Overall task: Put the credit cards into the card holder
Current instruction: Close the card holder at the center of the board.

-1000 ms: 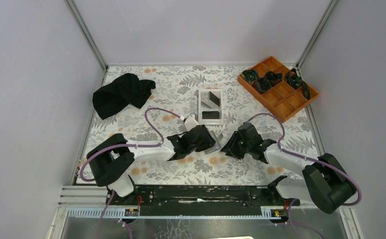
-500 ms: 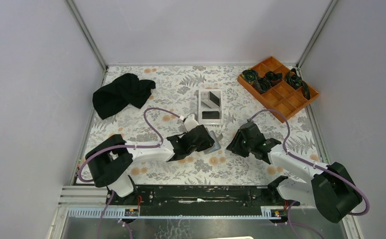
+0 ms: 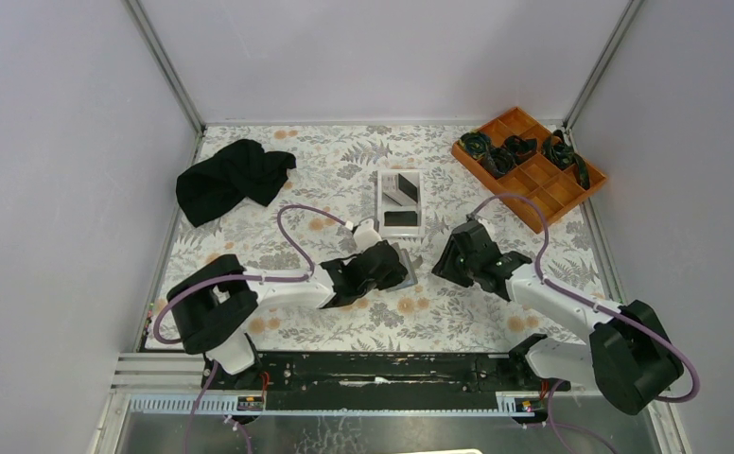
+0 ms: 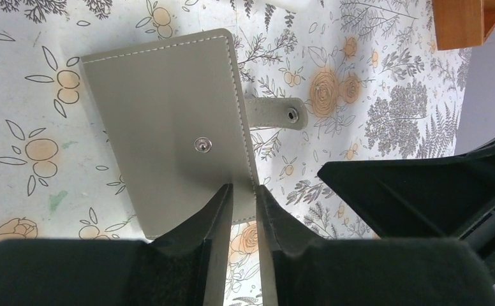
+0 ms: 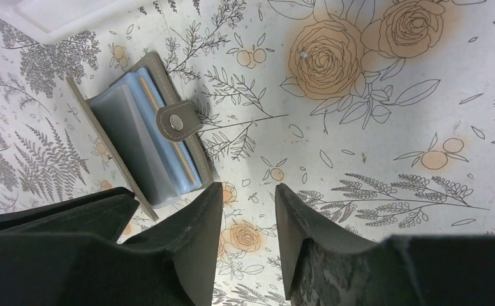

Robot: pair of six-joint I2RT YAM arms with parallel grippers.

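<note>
Basically mid-setup, no card in hand yet. Left end effector (image 4: 243, 207) was pressed almost together, pinching the near edge of the card holder (image 4: 168, 121) cover. Right end effector (image 5: 248, 213) was spread and empty, just right of the holder, above the table (image 5: 391, 127).

Holder sat centre of the table between the two arms, partly open, pale blue pockets facing the right wrist camera. Snap strap (image 5: 178, 122) lay folded across the pocket edges. Thin orange line among the pockets; couldn't tell whether that was a card.

Credit cards (image 3: 400, 218) were further back in the white tray (image 3: 379, 203): two dark ones, one flat, one apparently leaning.

Far right: orange tray (image 3: 552, 194) with black items. Far left: black cloth (image 3: 234, 177).

Risks, my read:
- The pinch only caught the cover edge, so the holder could pivot or slip out once a card pushes on it.
- The strap over the pockets could block the slot mouth.
- The flat card inside raised walls leaves little room for a finger under it.

No brand, label or readable writing anywhere.
</note>
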